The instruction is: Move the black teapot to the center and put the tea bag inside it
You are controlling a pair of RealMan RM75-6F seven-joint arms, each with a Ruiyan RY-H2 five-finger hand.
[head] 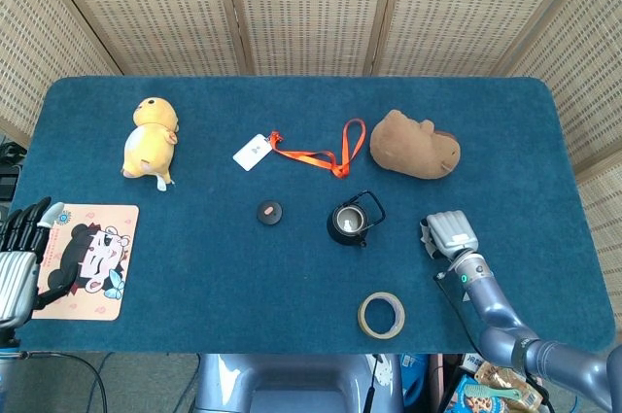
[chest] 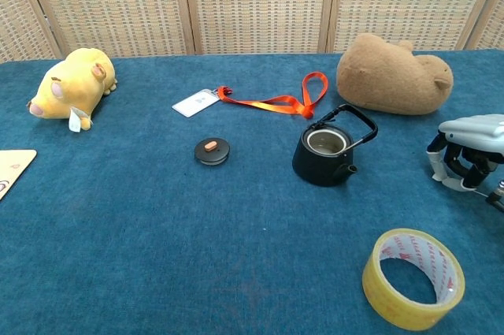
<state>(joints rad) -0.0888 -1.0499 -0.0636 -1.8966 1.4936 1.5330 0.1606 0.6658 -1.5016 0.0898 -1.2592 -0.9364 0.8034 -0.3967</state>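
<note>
The right hand (chest: pixel 466 154) has its fingers curled on a thin white string, near the right table (head: pixel 292 267) edge; it should open before taking the teapot (chest: pixel 324 154) handle.

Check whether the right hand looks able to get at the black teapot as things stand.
Probably yes. The right hand sits on the cloth beside the black teapot, with only bare blue tablecloth between them; the tape roll lies nearer the robot, off that line.
</note>
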